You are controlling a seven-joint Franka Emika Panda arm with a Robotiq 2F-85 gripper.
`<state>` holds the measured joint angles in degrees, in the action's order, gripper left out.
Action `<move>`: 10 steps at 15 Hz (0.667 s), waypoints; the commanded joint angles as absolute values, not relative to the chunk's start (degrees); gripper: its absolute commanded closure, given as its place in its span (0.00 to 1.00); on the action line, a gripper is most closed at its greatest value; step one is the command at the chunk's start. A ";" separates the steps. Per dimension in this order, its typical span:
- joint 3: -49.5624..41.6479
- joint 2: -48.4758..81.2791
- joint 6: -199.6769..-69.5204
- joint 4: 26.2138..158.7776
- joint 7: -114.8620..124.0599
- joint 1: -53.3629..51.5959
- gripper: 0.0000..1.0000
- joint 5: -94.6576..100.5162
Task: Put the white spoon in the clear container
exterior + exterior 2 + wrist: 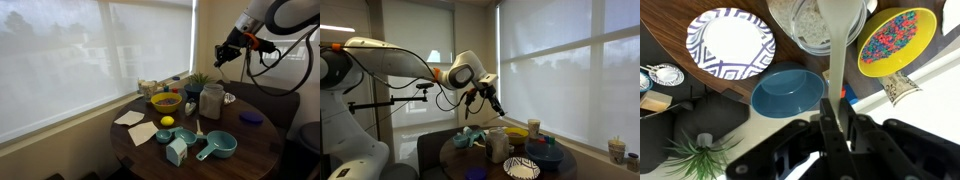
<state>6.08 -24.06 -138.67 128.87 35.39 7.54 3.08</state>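
Observation:
My gripper (pixel 832 125) is shut on the white spoon (pixel 843 60), a slim cream-white strip that runs from between the fingers toward the clear container (pixel 812 25). In the wrist view the spoon's far end overlaps the jar's wide mouth. In both exterior views the gripper (pixel 228 52) (pixel 490 98) hangs well above the round table, over the clear container (pixel 211 100) (pixel 498 145), which stands upright near the table's middle.
A yellow bowl (pixel 165 101) (pixel 898 40) of coloured bits stands beside the jar. A blue bowl (pixel 788 90) and a patterned plate (pixel 730 42) (pixel 522 168) lie nearby. Teal measuring cups (pixel 215 147), a lemon (pixel 167 122), napkins (pixel 130 118) and a purple lid (pixel 251 117) are on the table.

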 commanded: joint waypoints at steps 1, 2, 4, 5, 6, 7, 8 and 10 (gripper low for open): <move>6.64 -22.16 -144.41 129.68 34.93 8.52 0.97 5.69; 6.59 -21.67 -145.69 129.78 35.06 8.58 0.97 6.03; 6.74 -20.77 -148.82 130.12 35.60 9.01 0.97 7.08; 7.02 -20.42 -150.54 130.44 36.20 9.47 0.97 7.88; 7.61 -20.16 -151.78 130.87 37.25 10.31 0.97 9.38; 7.97 -19.93 -152.65 131.32 37.96 10.87 0.97 10.38; 8.39 -19.77 -153.62 131.87 38.75 11.49 0.97 11.40; 9.33 -19.34 -155.73 132.89 40.29 12.62 0.97 13.43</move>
<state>7.22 -19.84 -151.77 131.24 36.51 10.29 9.65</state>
